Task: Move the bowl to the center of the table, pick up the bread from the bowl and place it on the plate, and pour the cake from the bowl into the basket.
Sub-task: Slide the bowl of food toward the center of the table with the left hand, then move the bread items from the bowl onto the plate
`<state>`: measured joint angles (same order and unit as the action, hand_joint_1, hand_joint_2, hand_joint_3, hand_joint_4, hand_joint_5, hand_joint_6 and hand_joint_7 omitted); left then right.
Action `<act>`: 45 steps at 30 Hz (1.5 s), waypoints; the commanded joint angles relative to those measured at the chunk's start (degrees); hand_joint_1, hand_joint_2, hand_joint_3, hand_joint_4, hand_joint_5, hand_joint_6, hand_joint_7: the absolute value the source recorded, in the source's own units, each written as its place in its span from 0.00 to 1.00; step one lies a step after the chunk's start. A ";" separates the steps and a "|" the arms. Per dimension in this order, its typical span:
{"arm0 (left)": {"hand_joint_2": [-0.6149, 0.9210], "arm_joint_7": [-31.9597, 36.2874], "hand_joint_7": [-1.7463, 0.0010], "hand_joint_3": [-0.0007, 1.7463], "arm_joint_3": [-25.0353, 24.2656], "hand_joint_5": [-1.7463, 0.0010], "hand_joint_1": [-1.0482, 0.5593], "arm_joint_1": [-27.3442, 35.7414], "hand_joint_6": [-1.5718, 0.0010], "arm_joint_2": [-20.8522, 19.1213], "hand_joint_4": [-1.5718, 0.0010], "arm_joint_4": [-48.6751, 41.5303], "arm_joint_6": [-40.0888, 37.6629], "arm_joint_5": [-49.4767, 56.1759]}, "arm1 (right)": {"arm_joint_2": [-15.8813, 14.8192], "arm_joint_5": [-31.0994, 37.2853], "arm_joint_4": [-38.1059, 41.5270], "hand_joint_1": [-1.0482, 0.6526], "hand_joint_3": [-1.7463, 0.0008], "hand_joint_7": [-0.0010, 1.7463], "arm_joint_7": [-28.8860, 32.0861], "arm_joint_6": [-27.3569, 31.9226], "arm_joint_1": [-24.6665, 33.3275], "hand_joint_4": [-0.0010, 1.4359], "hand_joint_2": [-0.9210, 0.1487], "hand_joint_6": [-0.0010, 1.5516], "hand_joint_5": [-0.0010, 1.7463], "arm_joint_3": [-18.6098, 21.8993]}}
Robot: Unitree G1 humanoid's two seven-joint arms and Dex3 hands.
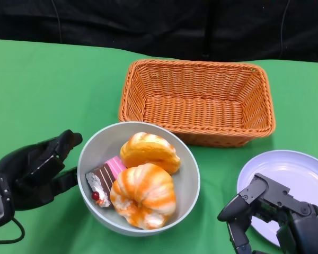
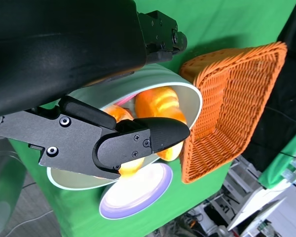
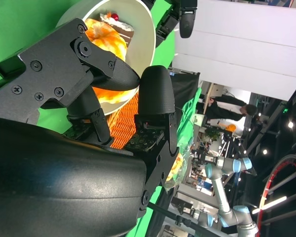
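Both robot hands show in the head view, one at the left edge and one at the near right. One robot hand, the left (image 1: 34, 169), hovers over the green surface (image 1: 53, 84) just left of the bowl (image 1: 188, 182), its fingers spread toward the bowl's rim and holding nothing; whether a fingertip touches the rim cannot be told. Its wrist view shows the fingers (image 2: 153, 138) reaching across the bowl's side with nothing between them. The right robot hand (image 1: 270, 211) hovers at the near right, over the near edge of the plate (image 1: 302, 169), fingers closed and empty.

By size, the surface comes first, a green cloth covering the whole working area. Next is the basket (image 1: 199, 100), an orange woven rectangle standing far and slightly right of centre, nothing inside it. Then the bowl, grey and round, near centre, just in front of the basket's near-left corner. The plate, white with a pale violet rim, lies at the near right, apart from the bowl.

Inside the bowl lie two orange-and-white swirled breads: the larger bread (image 1: 143, 196) at the near side, the other bread (image 1: 148, 151) on the far side, the two touching. The cake (image 1: 103, 180), a small slice with dark, pink and white layers and a red berry, lies at the bowl's left side against the near bread.
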<state>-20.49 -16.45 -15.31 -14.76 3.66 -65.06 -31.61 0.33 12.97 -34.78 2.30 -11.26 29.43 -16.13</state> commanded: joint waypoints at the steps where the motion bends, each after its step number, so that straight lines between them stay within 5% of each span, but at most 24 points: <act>1: 1.00 2.10 1.00 0.39 -0.04 1.00 0.25 0.36 1.00 1.44 1.00 1.61 -2.63 -1.07 | -0.36 1.19 -1.00 0.47 0.35 0.82 0.79 -1.93 -0.43 0.46 0.42 0.45 0.98 0.29; 4: 1.00 3.05 1.00 0.38 -0.94 1.00 0.25 -0.02 1.00 2.98 1.00 1.44 -4.69 -1.89 | -1.11 3.51 -0.22 0.48 0.34 0.81 1.63 -4.53 -1.34 0.46 0.42 0.46 0.98 0.60; 7: 1.00 4.21 1.00 0.40 -1.92 1.00 0.25 -0.75 1.00 4.91 1.00 0.77 -7.08 -2.61 | -2.83 8.07 0.66 0.48 0.29 0.70 2.61 -7.51 -3.53 0.46 0.49 0.43 0.92 1.00; 11: 1.00 5.90 1.00 0.39 -1.84 1.00 0.25 -1.53 1.00 6.43 1.00 1.14 -9.21 -2.58 | -4.96 14.85 -0.78 0.45 0.44 0.51 2.27 -7.05 -7.49 0.42 0.37 0.36 0.77 0.77; 14: 1.00 6.13 1.00 0.39 -1.43 1.00 0.25 -1.82 1.00 7.17 1.00 1.14 -10.09 -2.74 | -6.21 18.42 -2.14 0.39 0.69 0.42 1.22 -5.45 -9.99 0.34 0.18 0.30 0.69 0.66; 19: 1.00 5.96 1.00 0.39 -0.73 1.00 0.25 -2.19 1.00 7.55 1.00 1.08 -10.61 -2.33 | -6.75 20.24 -2.68 0.38 0.79 0.40 -0.84 -2.17 -12.35 0.33 0.10 0.29 0.68 -0.06; 22: 1.00 5.80 1.00 0.38 0.70 1.00 0.26 -2.46 1.00 7.97 1.00 1.22 -10.72 -2.16 | -6.96 23.18 -3.10 0.33 0.93 0.39 -5.57 3.10 -16.01 0.21 0.02 0.23 0.66 -1.00; 29: 1.00 5.75 1.00 0.38 2.43 1.00 0.26 -1.76 1.00 8.88 1.00 3.04 -10.06 -2.25 | -7.14 28.49 -1.45 0.29 0.98 0.36 -11.83 9.44 -20.46 0.11 0.00 0.14 0.63 -3.09; 36: 1.00 6.34 1.00 0.37 3.85 1.00 0.27 -0.65 1.00 9.75 1.00 4.88 -9.40 -1.84 | -8.37 32.83 5.21 0.28 1.00 0.25 -13.41 11.49 -23.70 0.11 0.02 0.19 0.55 -4.77; 45: 1.00 8.39 0.98 0.36 12.71 0.98 0.30 2.81 0.95 6.10 0.96 9.66 3.00 7.72 | -13.09 38.57 14.52 0.25 1.00 0.15 -12.14 10.75 -28.11 0.14 0.02 0.26 0.49 -5.11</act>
<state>-12.72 -4.33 -13.50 -7.39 12.01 -63.98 -25.03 -11.64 50.90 -21.49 -10.83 -0.12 2.29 -21.09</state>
